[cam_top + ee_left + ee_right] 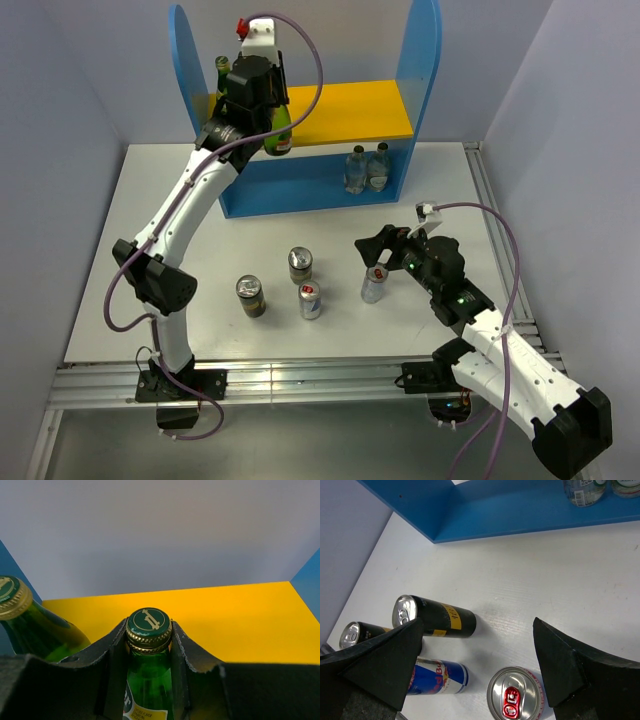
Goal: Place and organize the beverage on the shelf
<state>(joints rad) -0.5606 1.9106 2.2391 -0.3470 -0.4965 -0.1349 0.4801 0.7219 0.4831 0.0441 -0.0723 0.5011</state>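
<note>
**Left arm.** The left fingers (195, 662) pinch the neck of a green bottle (148, 630) just under its cap. The bottle hangs upright between them, in front of the left part of the yellow upper board (240, 620) of the shelf (420, 60). Its base is not yet over the board. A second green bottle (12, 605) stands on the board, near the fingers on their left.

**Right arm.** The right fingers (395, 655) are spread wide and hold nothing. A silver can (512, 695) stands on the bench (560, 580) below the gap between them. Two black cans (435, 616) and a blue can (437, 676) stand to the left of these fingers. Two water bottles (366, 168) stand on the lower level, ahead of them.

**Assessment.** The step in hand appears to be setting the held bottle down beside its twin.
- In the top view the base looks close to the board's front edge. It should go further back before release.
- The neck should be kept vertical on the way down.
- The fingers should part only once the board carries the weight.
- Room is needed on the left, so the opening finger does not knock the standing bottle.
- The fingers should then leave straight upward, clear of the cap.
</note>
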